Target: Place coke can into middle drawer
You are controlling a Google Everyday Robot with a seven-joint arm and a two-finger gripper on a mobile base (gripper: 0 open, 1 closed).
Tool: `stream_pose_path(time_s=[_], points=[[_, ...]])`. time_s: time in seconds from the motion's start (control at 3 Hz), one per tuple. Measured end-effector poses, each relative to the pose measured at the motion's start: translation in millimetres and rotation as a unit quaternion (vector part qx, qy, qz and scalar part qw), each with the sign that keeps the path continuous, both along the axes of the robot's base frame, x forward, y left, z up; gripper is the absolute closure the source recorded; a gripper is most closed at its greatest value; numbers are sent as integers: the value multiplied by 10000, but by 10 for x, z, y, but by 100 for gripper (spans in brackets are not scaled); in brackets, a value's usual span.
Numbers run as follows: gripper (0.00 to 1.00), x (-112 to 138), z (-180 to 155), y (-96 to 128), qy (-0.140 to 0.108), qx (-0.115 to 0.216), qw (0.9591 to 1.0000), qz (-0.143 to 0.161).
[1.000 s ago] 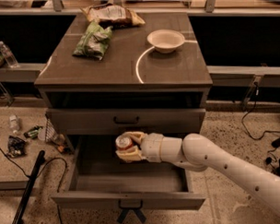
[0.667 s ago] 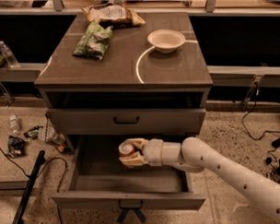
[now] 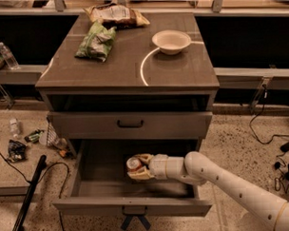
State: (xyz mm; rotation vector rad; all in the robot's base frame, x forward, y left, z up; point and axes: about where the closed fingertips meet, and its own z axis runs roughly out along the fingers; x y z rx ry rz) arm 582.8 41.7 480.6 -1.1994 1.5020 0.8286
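Observation:
The middle drawer (image 3: 133,206) is pulled open below the upper drawer front (image 3: 130,125) of the grey cabinet. My gripper (image 3: 138,166) reaches in from the right, inside the drawer box, and is opening around the coke can (image 3: 133,164). The red can stands with its silver top up, between the two tan fingers (image 3: 142,173), low in the drawer near its middle. Whether the can touches the drawer floor cannot be told.
On the cabinet top (image 3: 128,65) lie a green snack bag (image 3: 96,41), a tan snack bag (image 3: 116,15) and a white bowl (image 3: 171,41). Litter, a water bottle (image 3: 8,54) and a black bar (image 3: 28,195) lie on the floor at left; cables run at right.
My gripper has carried the coke can a little to the right and lower into the open drawer. The drawer and the items on top have not moved.

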Motion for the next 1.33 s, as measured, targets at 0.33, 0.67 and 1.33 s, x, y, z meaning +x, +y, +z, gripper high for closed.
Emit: stream_pose_path(time_s=[0.33,0.67,1.33], points=[[43,69,-236,-6,55,-117,9999,-31],[19,102,-369,-6,92,-196,9997,-63],[4,-73,108,-269,11,-302,9984,-487]])
